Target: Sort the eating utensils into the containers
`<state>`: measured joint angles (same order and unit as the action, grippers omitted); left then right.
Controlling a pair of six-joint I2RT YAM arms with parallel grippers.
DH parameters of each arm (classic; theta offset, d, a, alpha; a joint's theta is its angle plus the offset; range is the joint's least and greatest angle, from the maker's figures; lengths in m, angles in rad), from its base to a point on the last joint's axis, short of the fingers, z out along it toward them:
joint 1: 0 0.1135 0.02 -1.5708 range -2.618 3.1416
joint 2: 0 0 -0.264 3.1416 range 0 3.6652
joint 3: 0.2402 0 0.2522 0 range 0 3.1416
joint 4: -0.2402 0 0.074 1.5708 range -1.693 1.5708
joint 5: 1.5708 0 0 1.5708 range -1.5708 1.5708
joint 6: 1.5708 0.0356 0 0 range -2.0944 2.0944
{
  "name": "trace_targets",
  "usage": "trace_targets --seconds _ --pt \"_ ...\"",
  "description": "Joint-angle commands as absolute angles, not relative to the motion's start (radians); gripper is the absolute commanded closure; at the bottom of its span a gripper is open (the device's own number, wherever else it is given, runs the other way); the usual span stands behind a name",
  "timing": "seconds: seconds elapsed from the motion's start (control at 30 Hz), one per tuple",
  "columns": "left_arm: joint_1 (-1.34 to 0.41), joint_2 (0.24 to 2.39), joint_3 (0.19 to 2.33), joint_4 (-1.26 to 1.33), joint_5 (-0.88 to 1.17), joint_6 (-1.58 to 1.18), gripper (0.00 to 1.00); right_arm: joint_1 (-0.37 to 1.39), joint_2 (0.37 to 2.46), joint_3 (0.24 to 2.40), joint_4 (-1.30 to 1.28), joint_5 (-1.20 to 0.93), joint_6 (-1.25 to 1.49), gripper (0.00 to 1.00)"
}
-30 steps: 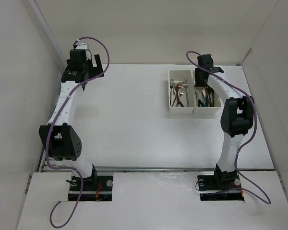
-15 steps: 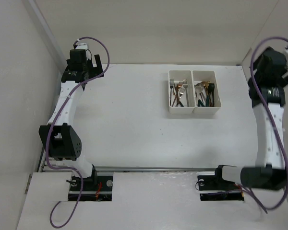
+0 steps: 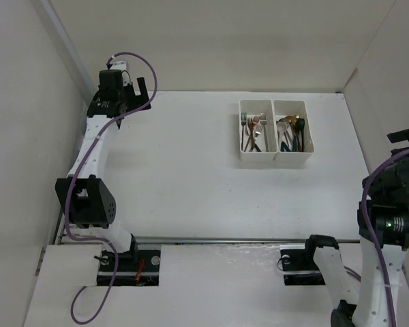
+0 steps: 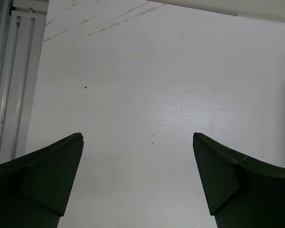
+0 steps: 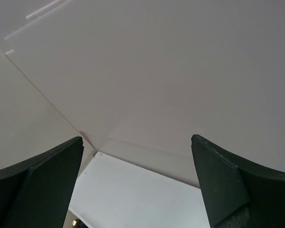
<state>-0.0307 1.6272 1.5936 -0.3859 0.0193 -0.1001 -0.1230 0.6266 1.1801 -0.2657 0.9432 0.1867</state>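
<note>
The left arm [image 3: 95,146] reaches up along the left side of the surface [image 3: 191,177]. Its tip is far to the left of the tray [image 3: 258,157], about level with the tray's far end. The left fingers [image 4: 42,180] are spread wide and point down at bare surface. They hold nothing.

The tray has two boxes side by side. The forks [image 3: 253,131] lie in the left box. The spoons [image 3: 291,133] lie in the right box. They all lie the long way, in line with the boxes, with their heads at the far end and their handles toward the arms. I see no fork or spoon outside the tray.

The right arm [image 3: 388,225] is folded off to the right of the tray and nearer the front. The right fingers [image 5: 38,185] are also spread wide with nothing in them. They point up at the wall [image 5: 180,71], not at the tray.

Both sets of fingers are well apart from the tray. The right arm's foot is the closer one. It looks like the sorting is done, so I think no more picking up is needed.
</note>
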Motion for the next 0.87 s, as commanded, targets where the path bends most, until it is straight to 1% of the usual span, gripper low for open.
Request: trace_targets --seconds 0.0,0.33,0.57,0.83 --pt "-0.029 1.572 1.592 -0.362 0.072 -0.123 0.0 -0.115 0.63 1.172 -0.317 0.951 0.173 0.0" --pt "-0.029 1.554 1.572 -0.353 0.091 -0.123 0.0 -0.115 0.612 1.181 -0.417 0.907 0.228 0.0" --pt "-0.029 1.545 1.562 -0.353 0.091 -0.123 0.0 -0.115 0.591 1.163 -0.417 0.888 0.238 0.0" --pt "-0.029 1.545 1.552 -0.353 0.091 -0.123 0.0 -0.115 0.549 1.146 -0.385 0.879 0.339 0.0"
